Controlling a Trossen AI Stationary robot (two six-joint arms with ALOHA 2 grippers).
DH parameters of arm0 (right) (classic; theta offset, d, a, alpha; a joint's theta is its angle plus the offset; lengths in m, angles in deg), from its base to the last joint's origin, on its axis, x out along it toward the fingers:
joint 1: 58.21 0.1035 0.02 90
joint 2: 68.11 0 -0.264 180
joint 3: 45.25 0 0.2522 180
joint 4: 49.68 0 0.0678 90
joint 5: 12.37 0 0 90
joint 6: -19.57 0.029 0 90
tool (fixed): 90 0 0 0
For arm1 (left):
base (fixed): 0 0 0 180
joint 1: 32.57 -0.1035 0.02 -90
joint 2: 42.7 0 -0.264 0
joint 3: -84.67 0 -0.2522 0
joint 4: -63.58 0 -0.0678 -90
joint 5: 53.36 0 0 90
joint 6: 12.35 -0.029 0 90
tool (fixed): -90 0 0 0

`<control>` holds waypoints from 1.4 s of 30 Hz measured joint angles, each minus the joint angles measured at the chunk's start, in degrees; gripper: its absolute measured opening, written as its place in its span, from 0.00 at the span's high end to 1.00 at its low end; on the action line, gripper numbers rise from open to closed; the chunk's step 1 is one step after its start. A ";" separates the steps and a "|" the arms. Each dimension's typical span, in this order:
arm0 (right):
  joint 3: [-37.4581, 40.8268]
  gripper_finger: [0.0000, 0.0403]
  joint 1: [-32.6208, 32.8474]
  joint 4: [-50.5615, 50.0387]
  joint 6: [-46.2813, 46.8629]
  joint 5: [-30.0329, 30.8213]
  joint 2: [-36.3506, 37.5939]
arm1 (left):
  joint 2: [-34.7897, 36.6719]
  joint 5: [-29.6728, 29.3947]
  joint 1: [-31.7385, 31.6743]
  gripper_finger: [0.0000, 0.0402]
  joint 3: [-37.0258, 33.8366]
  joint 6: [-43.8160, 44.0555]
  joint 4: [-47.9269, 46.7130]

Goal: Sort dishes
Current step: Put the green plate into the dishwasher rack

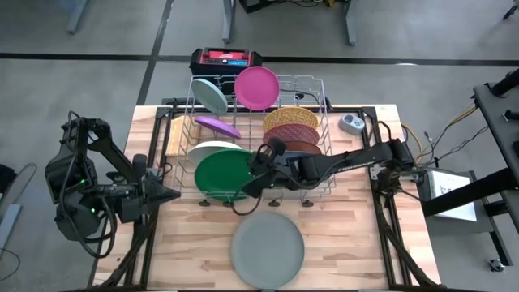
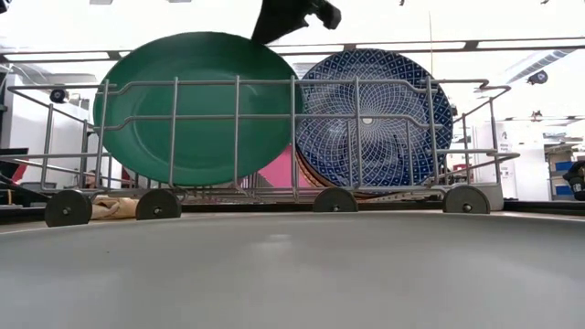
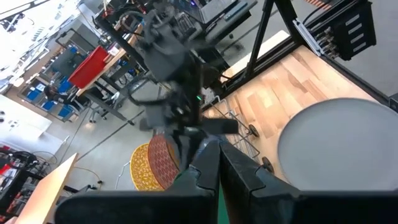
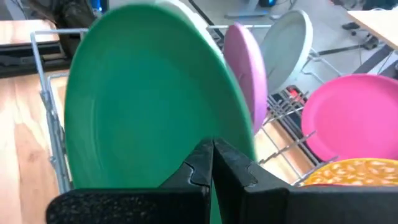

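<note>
1. High view: the wire rack (image 1: 320, 138) stands at 12 o'clock on the wooden surface (image 1: 349, 243), holding most of the dishes. One grey plate (image 1: 268, 247) lies flat at 6 o'clock, out of the rack. The right gripper (image 1: 258, 166) is by the rim of the green plate (image 1: 220, 174) at the rack's 7 o'clock corner. The left gripper (image 1: 166, 195) waits at 9 o'clock; whether it is spread I cannot tell.
2. Low view: the green plate stands upright behind the rack wires, the blue patterned plate (image 2: 375, 119) at its 3 o'clock.
3. Right wrist view: pressed fingers are in front of the green plate's face; the purple plate (image 4: 245, 68), pale plate (image 4: 286, 43) and pink plate (image 4: 351, 115) stand behind.
4. Judgement: sorting looks early, with one plate out and many remaining.
</note>
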 joint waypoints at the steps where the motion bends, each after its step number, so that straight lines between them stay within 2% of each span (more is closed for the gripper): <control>1: -1.10 1.00 0.02 -1.17 0.00 0.13 0.34 | 0.04 0.00 0.00 1.00 0.00 0.00 -0.02; 7: -7.63 1.00 -1.34 -7.75 0.07 2.84 0.65 | 0.41 -0.02 0.02 1.00 0.00 -0.02 -0.48; 14: -6.24 1.00 -4.64 -9.45 4.36 -4.36 -0.42 | 0.41 0.00 0.00 1.00 0.00 0.47 -0.62; 22: -5.89 1.00 -4.64 -8.74 6.27 -6.76 -2.47 | 0.39 0.00 0.00 1.00 0.00 0.83 -1.12; 29: -5.85 1.00 -4.66 -1.61 4.62 -12.06 -4.02 | 0.39 0.00 0.00 1.00 -0.04 0.84 -1.29; 37: -6.02 1.00 -4.49 -0.41 2.93 -11.46 -3.90 | 0.39 0.00 0.01 1.00 -0.07 1.09 -1.31; 42: -6.60 1.00 -3.36 -3.52 2.06 -6.93 -1.13 | 0.39 0.00 0.00 1.00 -0.07 1.42 -1.29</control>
